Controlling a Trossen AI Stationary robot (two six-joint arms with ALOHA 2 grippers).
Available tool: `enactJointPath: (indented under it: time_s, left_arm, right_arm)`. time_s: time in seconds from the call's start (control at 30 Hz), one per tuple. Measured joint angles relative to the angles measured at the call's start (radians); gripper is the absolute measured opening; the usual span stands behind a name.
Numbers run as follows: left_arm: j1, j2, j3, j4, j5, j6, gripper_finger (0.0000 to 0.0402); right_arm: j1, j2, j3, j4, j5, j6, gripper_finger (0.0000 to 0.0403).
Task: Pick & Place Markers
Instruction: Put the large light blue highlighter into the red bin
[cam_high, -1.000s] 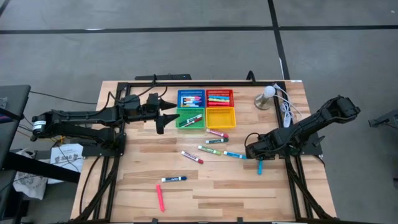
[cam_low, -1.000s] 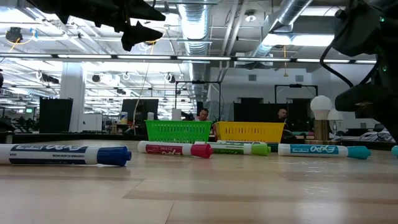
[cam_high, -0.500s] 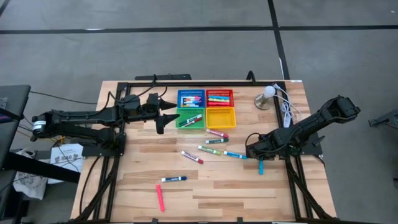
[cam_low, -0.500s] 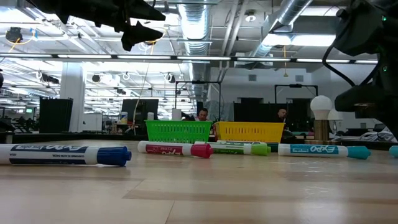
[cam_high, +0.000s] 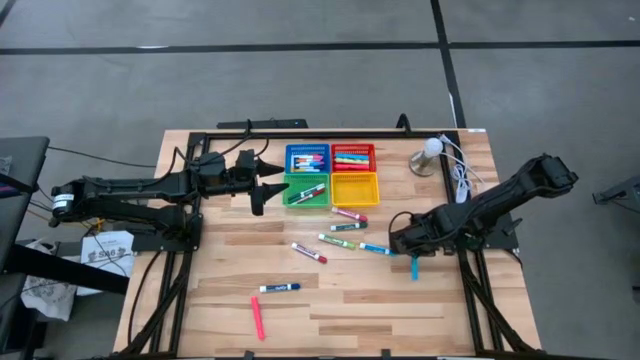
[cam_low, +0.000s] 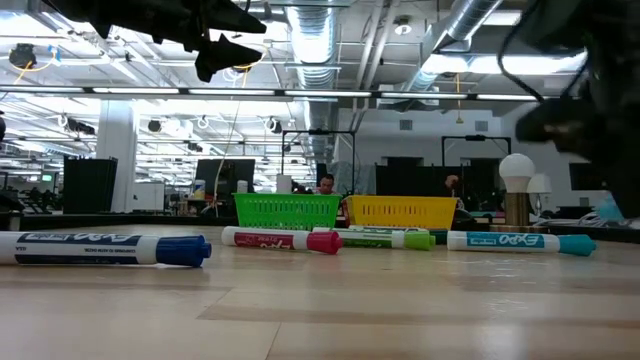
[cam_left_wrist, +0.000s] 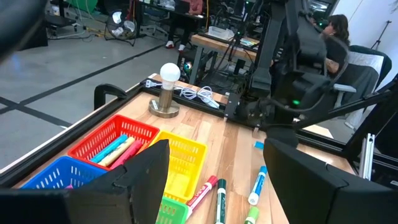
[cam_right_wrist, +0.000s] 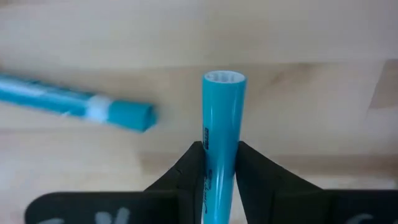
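Note:
My right gripper (cam_high: 408, 248) (cam_right_wrist: 219, 152) hangs over the table's right part, pointing down, shut on a teal marker (cam_high: 415, 267). Loose markers lie flat on the wood: teal (cam_high: 377, 249) (cam_right_wrist: 81, 106), two green (cam_high: 338, 241), magenta (cam_high: 349, 214), red (cam_high: 308, 252), blue (cam_high: 280, 288) and pink (cam_high: 257, 318). Four mesh baskets stand at the far middle: blue (cam_high: 307, 158), red (cam_high: 353, 157), green (cam_high: 306, 190) and yellow (cam_high: 355, 188). My left gripper (cam_high: 265, 185) (cam_left_wrist: 211, 174) waits open in the air, just left of the baskets. My right gripper pinches the teal marker's barrel (cam_right_wrist: 219, 140) between its two fingers (cam_right_wrist: 186, 168), which come from above and lie across it. One end (cam_right_wrist: 224, 79) sticks out well past the fingers. The marker is raised a little off the wood.
A lamp with a round white bulb (cam_high: 430, 152) and a white cable (cam_high: 462, 180) stand at the far right corner. The wood between the scattered markers and the near edge is bare. People sit at desks in the room beyond the table.
My right gripper has risen and shifted slightly toward the table's left, taking the teal marker with it. The marker's tip, which lay on the wood at the low view's right edge, is gone from there.

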Motion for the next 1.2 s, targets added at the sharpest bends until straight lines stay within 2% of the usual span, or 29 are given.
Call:
enactJointPath:
  time_s: [0.17, 0.27, 0.5, 0.77, 0.9, 1.2]
  left_arm:
    - [0.000, 0.000, 0.000, 0.000, 0.000, 0.000, 0.0260]
    - [0.000, 0.000, 0.000, 0.000, 0.000, 0.000, 0.0260]
    - [0.000, 0.000, 0.000, 0.000, 0.000, 0.000, 0.0260]
    - [0.000, 0.000, 0.000, 0.000, 0.000, 0.000, 0.0260]
    - [0.000, 0.000, 0.000, 0.000, 0.000, 0.000, 0.0260]
    - [0.000, 0.000, 0.000, 0.000, 0.000, -0.001, 0.0260]
  right_arm:
    - [-0.017, 0.000, 0.145, -0.120, 0.004, -0.069, 0.0063]
    - [-0.041, -0.001, 0.242, -0.177, 0.046, -0.139, 0.0063]
    - [-0.154, -0.002, 0.442, -0.215, 0.079, -0.409, 0.0062]
    - [-0.349, -0.002, 0.626, -0.207, 0.040, -0.784, 0.0066]
    - [-0.458, -0.002, 0.689, -0.206, 0.018, -0.915, 0.0066]
    - [-0.713, -0.001, 0.717, -0.139, 0.018, -1.281, 0.0066]
